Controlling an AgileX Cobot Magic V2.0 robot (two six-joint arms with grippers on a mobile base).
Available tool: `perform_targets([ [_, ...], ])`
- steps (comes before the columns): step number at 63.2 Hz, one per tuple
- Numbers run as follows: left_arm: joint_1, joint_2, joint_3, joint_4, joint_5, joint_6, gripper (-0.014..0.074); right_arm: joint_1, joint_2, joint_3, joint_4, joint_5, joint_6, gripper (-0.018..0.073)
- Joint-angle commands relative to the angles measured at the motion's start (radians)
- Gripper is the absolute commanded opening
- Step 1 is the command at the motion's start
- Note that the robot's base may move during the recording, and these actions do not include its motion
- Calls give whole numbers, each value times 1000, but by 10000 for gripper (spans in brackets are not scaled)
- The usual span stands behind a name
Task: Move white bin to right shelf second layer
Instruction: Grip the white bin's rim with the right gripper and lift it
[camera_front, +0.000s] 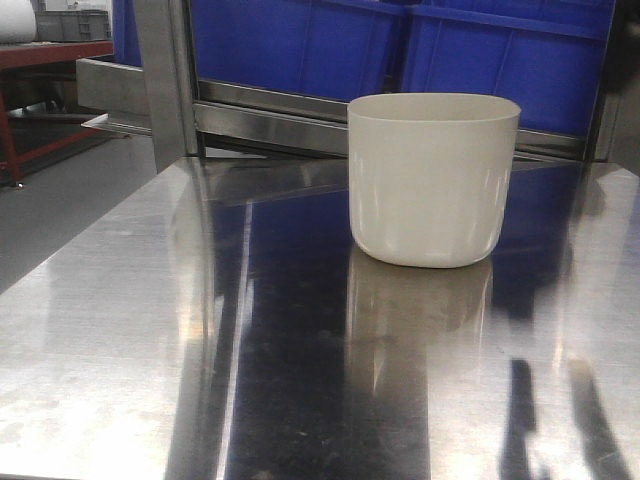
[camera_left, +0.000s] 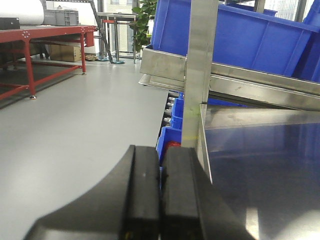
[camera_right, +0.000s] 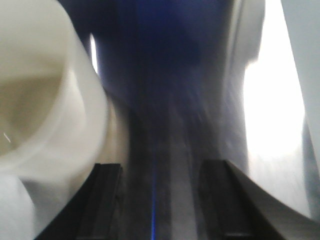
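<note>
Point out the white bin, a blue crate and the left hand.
white bin (camera_front: 432, 180), front view, side wall.
blue crate (camera_front: 290, 45), front view, front face.
left hand (camera_left: 161, 165), left wrist view, between shut fingertips.

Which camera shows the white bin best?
The exterior front-facing view: the white bin stands whole and upright on the steel tabletop. The right wrist view catches only a blurred part of its rim and wall; the left wrist view misses it.
</note>
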Motion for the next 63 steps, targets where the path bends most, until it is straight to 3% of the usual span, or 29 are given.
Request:
perform_targets([
  [1, -7, -15, 27, -5, -83, -5, 85, 1, 47, -144, 12, 2, 5, 444],
  [15, -7, -15, 27, -5, -83, -5, 85, 2, 243, -436, 49, 144, 2, 444],
  [25, -7, -15, 27, -5, -83, -5, 85, 4, 356, -556, 81, 196, -31, 444],
  [34, -7, -15, 27, -5, -83, -5, 85, 4, 410, -582, 123, 196, -44, 444],
  [63, -7, -15, 27, -5, -83, -5, 85, 1, 488, -558, 133, 243, -69, 442],
])
